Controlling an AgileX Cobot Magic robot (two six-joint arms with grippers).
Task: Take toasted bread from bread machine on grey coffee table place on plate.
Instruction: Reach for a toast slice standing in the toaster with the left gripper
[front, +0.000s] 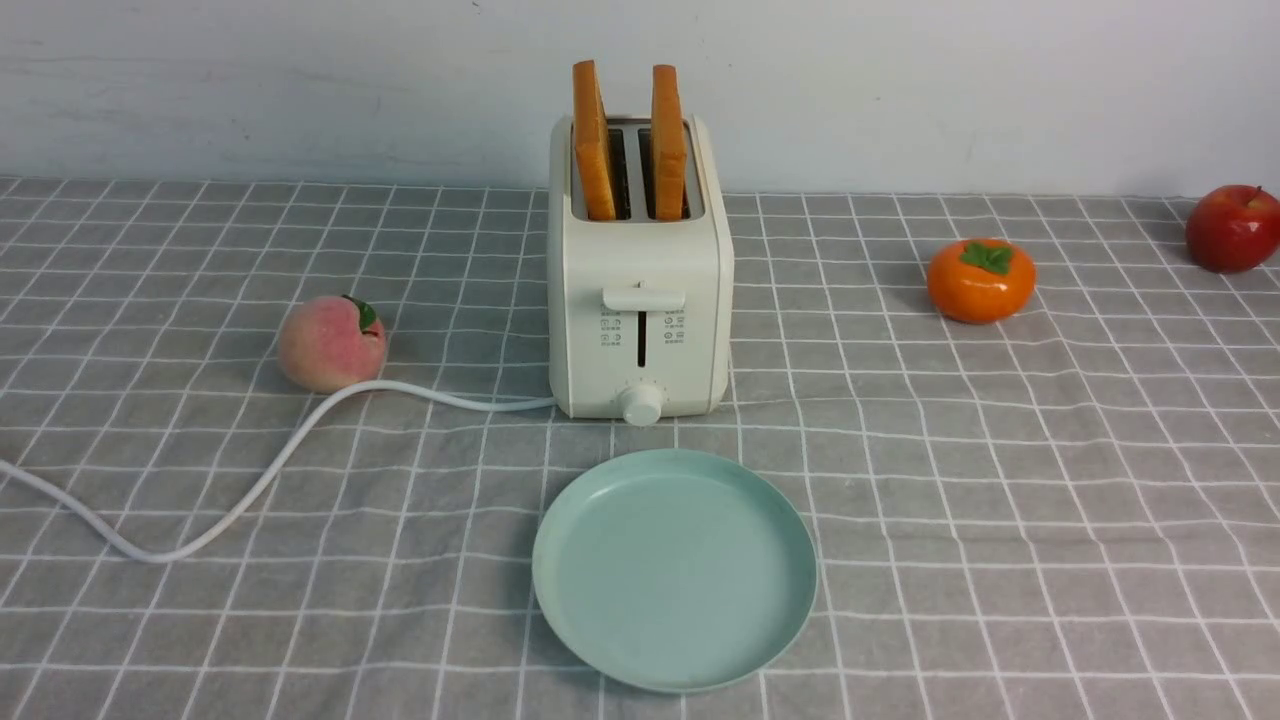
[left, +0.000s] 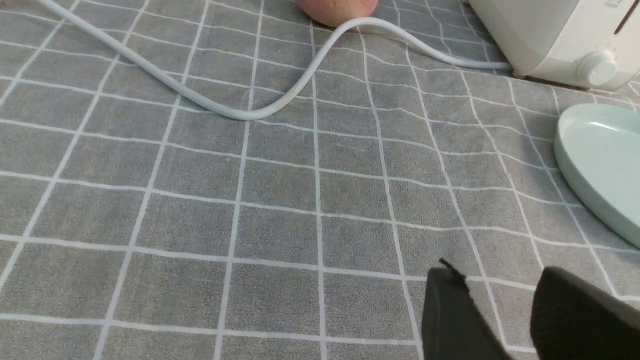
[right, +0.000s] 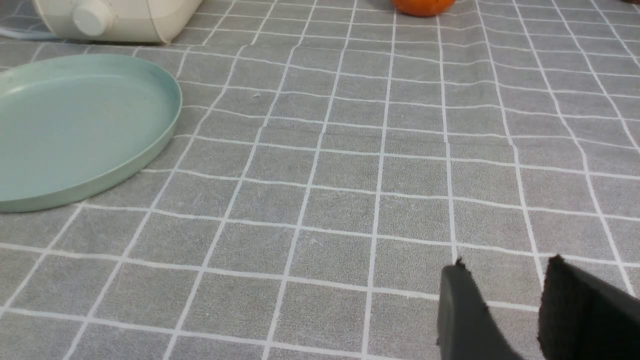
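Grey gridded cloth covers a bench (front: 1000, 600) where toast (front: 595, 150) could tear or drag the toaster (front: 640, 260) if pulled crookedly near its back edge. Left gripper (left: 492, 305) and right gripper (right: 515, 300) stand parted, holding nothing.

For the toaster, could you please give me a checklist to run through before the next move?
- Both toast slices stand up out of the slots: ok
- Plate bare and in front of the toaster: ok
- Left end effector open and holding nothing: ok
- Right end effector open and holding nothing: ok
- Cord lying clear of the plate: ok
- Toast cool enough to grip safely: cannot tell
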